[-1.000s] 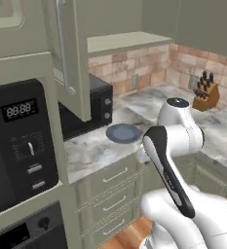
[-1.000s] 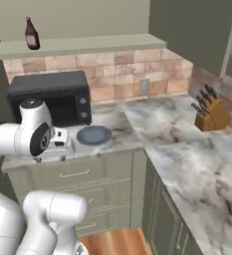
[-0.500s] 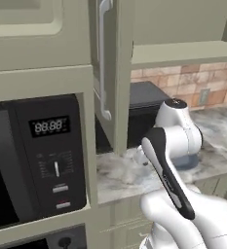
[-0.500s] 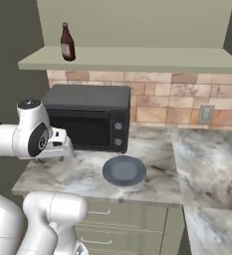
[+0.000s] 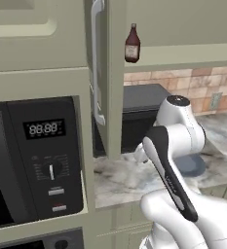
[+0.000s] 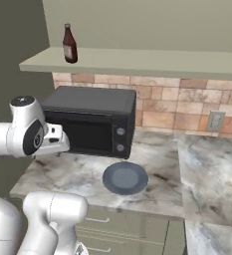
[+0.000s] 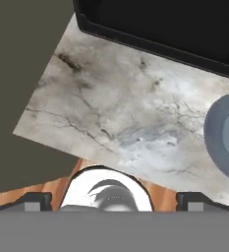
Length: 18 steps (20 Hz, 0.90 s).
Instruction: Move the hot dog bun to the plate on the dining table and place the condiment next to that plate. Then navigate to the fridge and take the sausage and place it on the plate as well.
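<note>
- Condiment (image 6: 69,44): upright on the shelf (image 6: 137,62) above the black microwave (image 6: 90,119).
- Gripper (image 7: 113,199): jaws wide apart, empty, above the marble table (image 7: 130,113).
- Blue-grey plate (image 6: 125,178): on table, before microwave.

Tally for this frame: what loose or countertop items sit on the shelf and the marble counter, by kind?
Dark reddish-brown bottle with pale label, on the sage-green shelf: 1
Black microwave, on the marble counter: 1
Round blue-grey plate, on the counter in front of the microwave: 1
Total: 3
</note>
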{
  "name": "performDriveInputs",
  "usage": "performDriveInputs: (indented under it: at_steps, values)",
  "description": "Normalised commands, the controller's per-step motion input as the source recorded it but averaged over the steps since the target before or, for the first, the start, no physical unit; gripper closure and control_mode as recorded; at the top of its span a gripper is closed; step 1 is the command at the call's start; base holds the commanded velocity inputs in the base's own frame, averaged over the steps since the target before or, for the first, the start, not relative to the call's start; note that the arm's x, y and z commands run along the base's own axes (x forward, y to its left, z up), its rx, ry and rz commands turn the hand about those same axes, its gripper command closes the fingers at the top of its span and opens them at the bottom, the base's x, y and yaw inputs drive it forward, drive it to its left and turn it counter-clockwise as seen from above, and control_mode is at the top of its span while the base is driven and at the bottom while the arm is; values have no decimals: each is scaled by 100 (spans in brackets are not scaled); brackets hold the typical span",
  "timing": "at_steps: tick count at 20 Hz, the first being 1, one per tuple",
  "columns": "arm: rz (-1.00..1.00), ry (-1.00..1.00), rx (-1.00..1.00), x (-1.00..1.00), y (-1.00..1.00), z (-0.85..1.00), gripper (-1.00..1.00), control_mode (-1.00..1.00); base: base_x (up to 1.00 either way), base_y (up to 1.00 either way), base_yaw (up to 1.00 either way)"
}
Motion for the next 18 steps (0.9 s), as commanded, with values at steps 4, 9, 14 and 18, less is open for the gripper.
performDriveInputs:
  at_steps: [4,9,14,18]
  values:
    - [6,-49,0,-27,-10,88,-100,-100,0,0,0]
    - [1,-45,1,-7,-28,89,-100,-100,0,0,0]
    - [0,-27,15,0,-40,95,-100,-100,0,0,0]
    - [0,-14,28,0,-25,100,-100,-100,0,0,0]
